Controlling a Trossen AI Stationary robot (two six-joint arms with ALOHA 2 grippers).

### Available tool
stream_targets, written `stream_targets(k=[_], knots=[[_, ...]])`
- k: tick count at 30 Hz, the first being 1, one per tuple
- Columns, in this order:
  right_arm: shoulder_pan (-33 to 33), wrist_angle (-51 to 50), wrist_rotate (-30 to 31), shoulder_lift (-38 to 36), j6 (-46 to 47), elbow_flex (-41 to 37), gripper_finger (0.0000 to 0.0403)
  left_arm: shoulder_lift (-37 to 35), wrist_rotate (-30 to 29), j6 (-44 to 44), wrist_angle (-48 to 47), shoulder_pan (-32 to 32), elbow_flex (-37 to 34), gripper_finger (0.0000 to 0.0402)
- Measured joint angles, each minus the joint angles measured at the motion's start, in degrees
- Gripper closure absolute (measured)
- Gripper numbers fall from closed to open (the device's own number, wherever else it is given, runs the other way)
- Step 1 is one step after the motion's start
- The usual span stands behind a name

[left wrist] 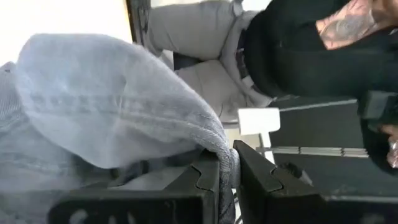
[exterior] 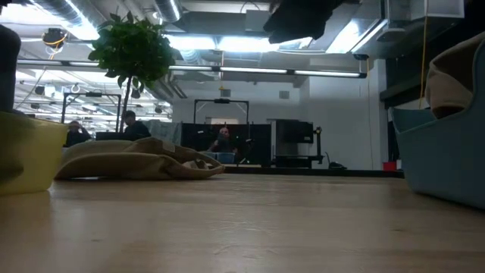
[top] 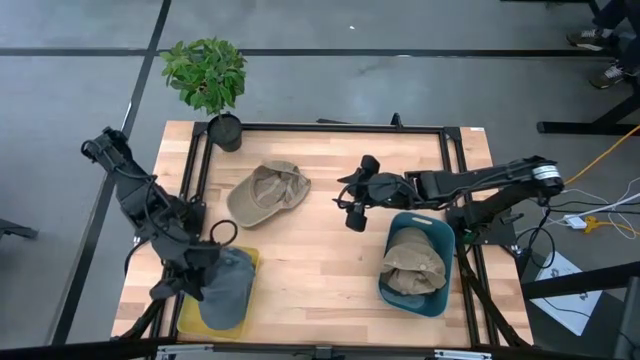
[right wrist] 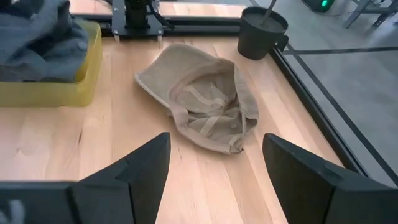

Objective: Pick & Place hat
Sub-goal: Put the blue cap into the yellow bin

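1. While the left gripper (top: 205, 268) pinches the grey hat (top: 228, 288) over the yellow bin (top: 190, 318), the right gripper (top: 350, 212) hovers, jaws wide and empty.
2. Next up, I'd guess: grab the tan hat (top: 268, 192) on the counter (top: 320, 260).

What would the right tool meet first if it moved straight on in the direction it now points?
Probably the tan hat on the table: the open right tool points at it, with bare wood between them. How far apart they are is unclear.
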Motion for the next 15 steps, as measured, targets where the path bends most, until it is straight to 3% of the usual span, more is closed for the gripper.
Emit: stream_targets(k=[7, 15], knots=[[0.0, -0.51, -0.02, 0.61, -0.02, -0.01, 0.0148, 1.08, -0.58, 6.31, -0.26, -1.08, 0.0, 0.0375], [0.0, -0.52, -0.02, 0.88, -0.02, -0.01, 0.0148, 2.77, -0.39, 5.85, -3.46, -1.06, 0.0, 0.0375]])
